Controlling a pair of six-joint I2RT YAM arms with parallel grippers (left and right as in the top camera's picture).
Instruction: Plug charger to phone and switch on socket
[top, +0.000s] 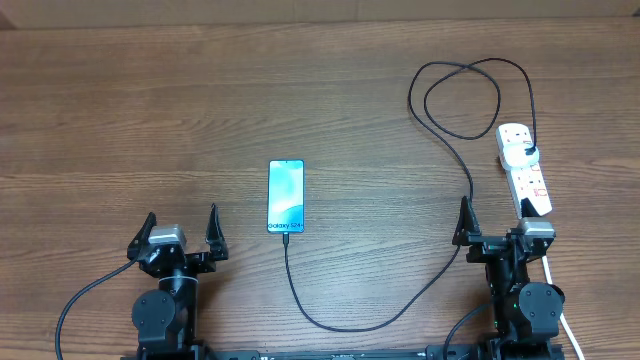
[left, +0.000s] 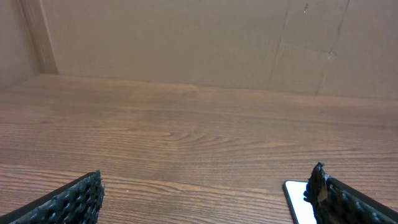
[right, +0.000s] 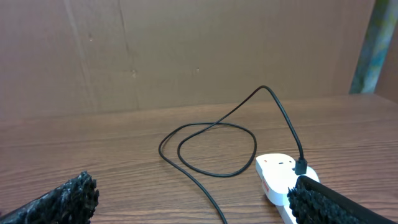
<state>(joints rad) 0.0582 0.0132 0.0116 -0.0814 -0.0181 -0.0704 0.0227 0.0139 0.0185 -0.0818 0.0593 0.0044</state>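
While the left gripper (top: 182, 212) and right gripper (top: 505, 208) stood released and empty, the charger (top: 287, 255) appeared seated in the phone (top: 286, 196) at mid-tabletop (top: 150, 100) and in the socket (top: 525, 170) at right. The switch state could not be told.

1. Table (top: 150, 120): brown wood-grain surface, smooth and matt, with a faint sheen.
2. Smartphone (top: 286, 196), near the middle of the table: glossy, glass-like screen and a smooth dark edge.
3. Charging cable (top: 288, 255): thin, black, smooth and matt, with a rubbery-looking sheath.
4. Power strip (top: 525, 170), at 3 o'clock: shiny white plastic with red plastic switches.
5. Pads (left: 74, 200) of the left gripper (left: 207, 174) and pads (right: 68, 196) of the right gripper (right: 189, 186): black, matt, rough and knobbly.
6. Wall (left: 186, 43) at 12 o'clock in both wrist views: brown cardboard, matt and lightly creased.
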